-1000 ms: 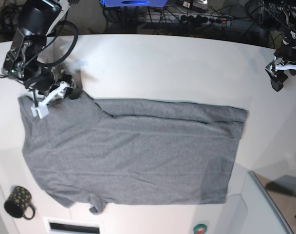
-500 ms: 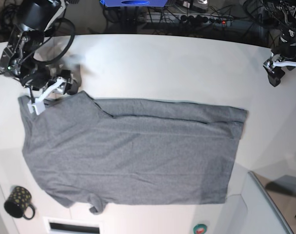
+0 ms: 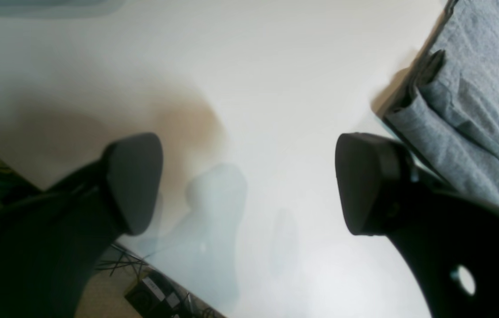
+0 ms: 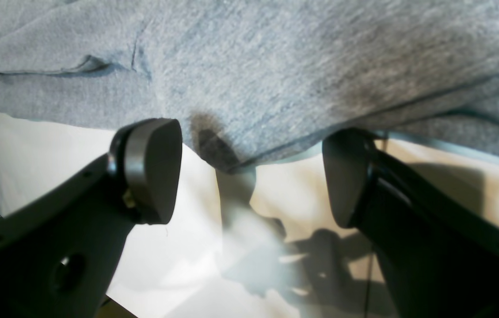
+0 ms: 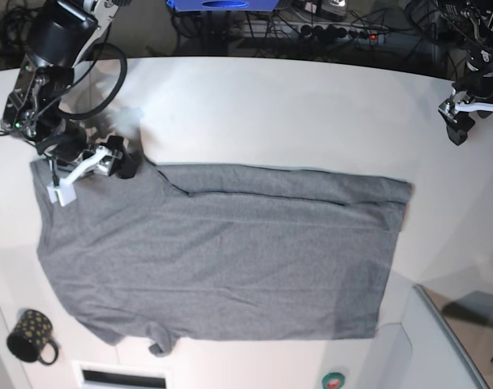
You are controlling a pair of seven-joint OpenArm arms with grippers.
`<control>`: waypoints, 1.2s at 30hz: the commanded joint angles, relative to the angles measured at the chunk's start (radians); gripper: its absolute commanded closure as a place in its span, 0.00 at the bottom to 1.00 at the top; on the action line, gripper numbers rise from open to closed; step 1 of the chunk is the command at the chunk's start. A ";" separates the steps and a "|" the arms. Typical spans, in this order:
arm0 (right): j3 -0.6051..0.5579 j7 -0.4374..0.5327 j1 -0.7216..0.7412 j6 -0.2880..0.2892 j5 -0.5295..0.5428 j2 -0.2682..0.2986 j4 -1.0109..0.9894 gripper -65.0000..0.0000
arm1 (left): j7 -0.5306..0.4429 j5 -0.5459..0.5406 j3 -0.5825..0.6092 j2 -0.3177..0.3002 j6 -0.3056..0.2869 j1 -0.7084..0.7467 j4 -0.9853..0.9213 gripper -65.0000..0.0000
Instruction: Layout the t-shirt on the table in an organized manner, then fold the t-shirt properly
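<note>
Base view, left to right: the right gripper (image 5: 91,172) hangs released, jaws spread and gripping nothing, at the upper-left corner of the t-shirt (image 5: 222,251). The shirt lies flat on the white worktop (image 5: 295,105), long axis running left to right, one long edge already folded over. Far off at the right edge, the left gripper (image 5: 460,127) is released too, over bare worktop. The right arm is clearly nearer; the cloth lies just beyond its fingertips.
</note>
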 commanded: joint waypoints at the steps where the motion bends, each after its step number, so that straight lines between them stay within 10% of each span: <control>1: -0.001 -0.018 0.008 0.000 -0.022 0.007 0.005 0.30 | -0.025 -0.016 -0.011 -0.018 -0.007 0.001 0.016 0.10; 9: -0.006 -0.024 0.009 0.000 -0.022 0.007 0.005 0.91 | -0.025 -0.016 -0.008 -0.020 -0.007 -0.001 0.016 0.10; 18: -0.011 -0.027 0.012 0.000 -0.022 0.007 0.008 0.95 | -0.025 -0.016 -0.008 -0.020 -0.007 -0.001 0.014 0.10; 23: 0.023 -0.064 -0.009 0.000 -0.020 -0.001 0.052 0.88 | -0.025 -0.016 -0.011 -0.020 -0.007 -0.001 0.014 0.10; 30: 0.089 -0.068 -0.012 0.000 -0.020 -0.015 0.091 0.27 | -0.025 -0.016 -0.006 -0.020 -0.007 -0.002 0.014 0.10; 36: 0.088 -0.067 0.040 0.000 -0.022 -0.015 0.055 0.25 | -0.025 -0.016 -0.004 -0.016 -0.007 -0.005 0.014 0.10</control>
